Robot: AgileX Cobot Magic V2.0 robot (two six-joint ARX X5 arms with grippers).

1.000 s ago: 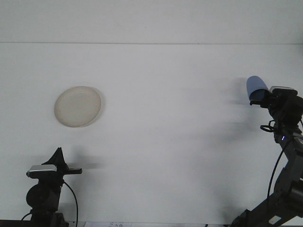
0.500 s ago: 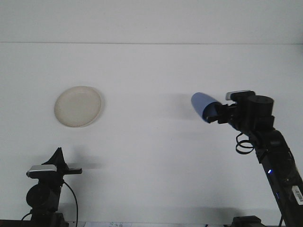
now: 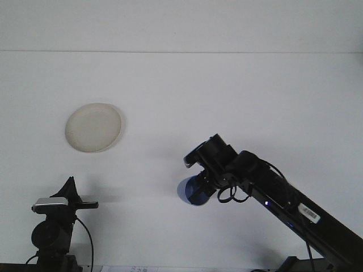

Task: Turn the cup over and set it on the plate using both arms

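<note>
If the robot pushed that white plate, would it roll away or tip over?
Probably neither. The plate lies flat and looks shallow, so it would likely just slide on the smooth white table. It looks thin, so perhaps light.

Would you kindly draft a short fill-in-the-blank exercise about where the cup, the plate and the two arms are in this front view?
1. The blue cup is held by the ____ gripper.
2. The cream plate has ____ on it.
3. In this picture the cup lies to the ____ of the plate.
4. The left gripper, low near the front edge of the white table, holds ____.

Missing words: right; nothing; right; nothing
</note>
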